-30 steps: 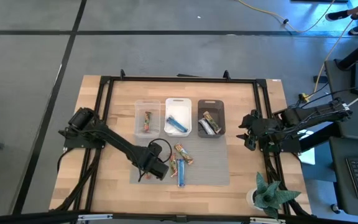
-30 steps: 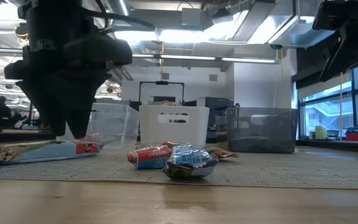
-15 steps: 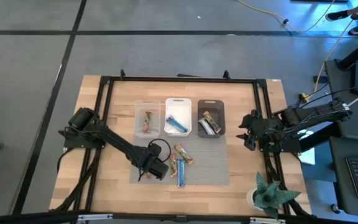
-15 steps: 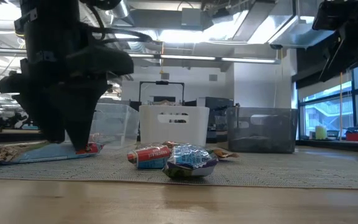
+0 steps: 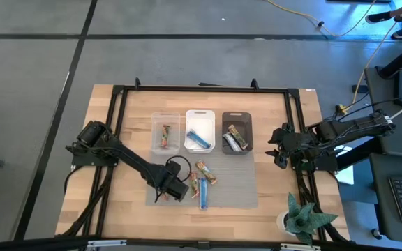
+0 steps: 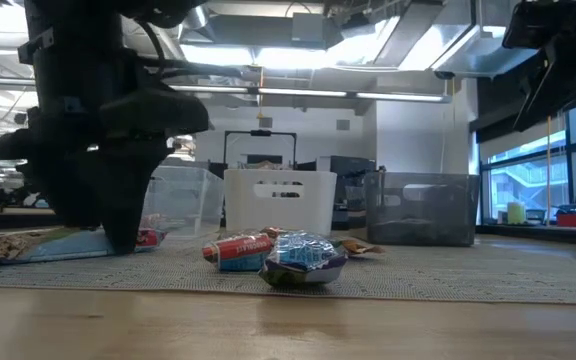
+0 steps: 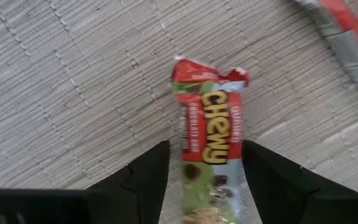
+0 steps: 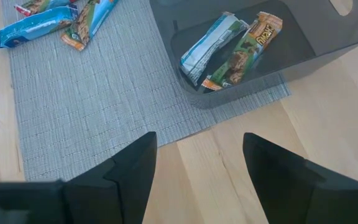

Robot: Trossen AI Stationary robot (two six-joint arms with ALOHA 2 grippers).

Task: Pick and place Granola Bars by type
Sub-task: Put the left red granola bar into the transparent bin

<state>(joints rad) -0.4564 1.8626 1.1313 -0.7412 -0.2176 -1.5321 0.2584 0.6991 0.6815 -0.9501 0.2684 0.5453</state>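
Note:
A red-green granola bar (image 7: pixel 207 149) lies flat on the grey mat (image 5: pixel 236 188). My left gripper (image 7: pixel 205 186) points down over it, open, with one finger at each long side of the bar. In the high view this gripper (image 5: pixel 179 188) is at the mat's left part. In the low view its fingertips (image 6: pixel 118 238) are down near the mat. More bars lie beside it: a blue one (image 5: pixel 204 200) and a brown-orange one (image 5: pixel 206 173). My right gripper (image 8: pixel 197 180) waits open, high over the table's right edge. My left gripper comes from above with its fingers (image 7: pixel 148 180) along the two long sides of the red-green bar, near one end of it. The bar lies flat on the mat. I cannot tell whether the fingers touch it.
Three bins stand in a row at the mat's far edge. The clear one (image 5: pixel 153 132) holds a red-green bar, the white one (image 5: pixel 199 113) a blue bar, the dark one (image 5: pixel 237 116) two bars. A potted plant (image 5: pixel 302 216) stands near right.
My left gripper has sunk a little toward the mat, bringing its open fingers down around the red-green bar. The bar has stayed where it was.

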